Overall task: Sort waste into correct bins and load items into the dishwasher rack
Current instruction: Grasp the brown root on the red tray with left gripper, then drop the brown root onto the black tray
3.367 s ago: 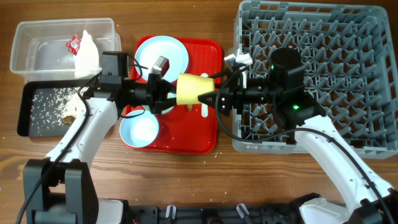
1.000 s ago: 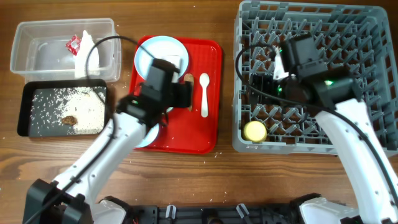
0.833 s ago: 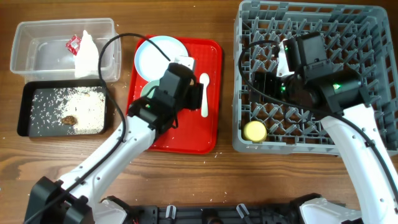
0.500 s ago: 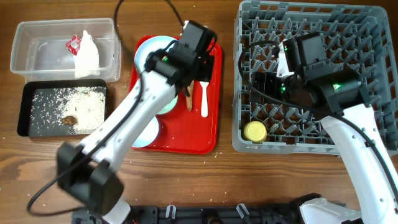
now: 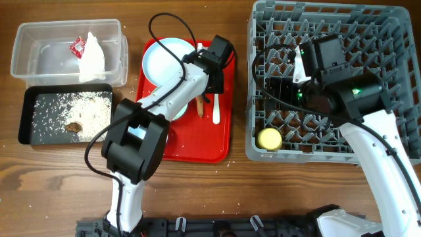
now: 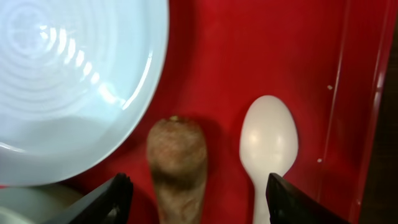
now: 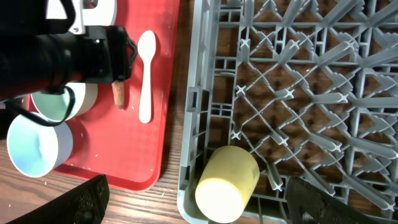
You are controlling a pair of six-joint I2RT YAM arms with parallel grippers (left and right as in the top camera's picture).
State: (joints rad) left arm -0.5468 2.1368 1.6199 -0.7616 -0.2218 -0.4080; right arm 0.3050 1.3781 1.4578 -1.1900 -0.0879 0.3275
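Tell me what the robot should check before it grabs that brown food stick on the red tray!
1. Left gripper open: ok, fingers spread wide.
2. Brown finger-long food stick between the fingers: ok, though left of centre.
3. White plastic spoon clear of the grab: not ok, it also lies between the fingers, beside the stick.
4. Stick clear of the pale blue round plate: cannot tell, the rim is close.
5. Room in the shallow black rectangular tray: ok, bare spots among the white rice grains.
6. Right gripper out of the way: ok, over the grey plastic dishwasher rack.
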